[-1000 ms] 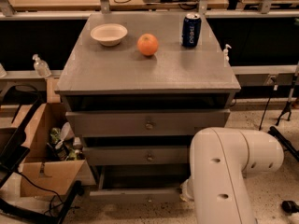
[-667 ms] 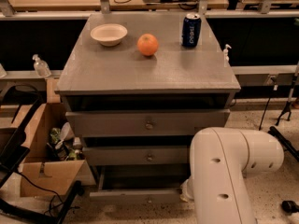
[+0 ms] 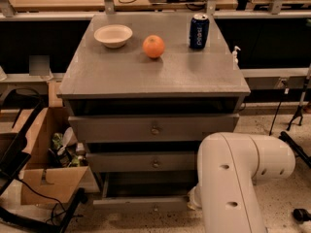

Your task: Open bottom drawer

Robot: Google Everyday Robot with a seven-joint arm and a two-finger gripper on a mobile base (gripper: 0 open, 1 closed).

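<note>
The grey cabinet (image 3: 155, 76) has three drawer fronts stacked one above the other. The bottom drawer (image 3: 141, 204) is the slim lowest front with a small round knob (image 3: 155, 208). It stands out a little from the cabinet, with a dark gap above it. My white arm (image 3: 233, 178) fills the lower right of the camera view. The gripper (image 3: 193, 198) sits low at the right end of the bottom drawer front, almost wholly hidden behind the arm's last link.
On the cabinet top stand a white bowl (image 3: 112, 35), an orange (image 3: 153, 46) and a blue can (image 3: 198, 31). An open cardboard box (image 3: 43, 178) with clutter sits on the floor at the left. Black stand legs (image 3: 294, 115) and cables lie at the right.
</note>
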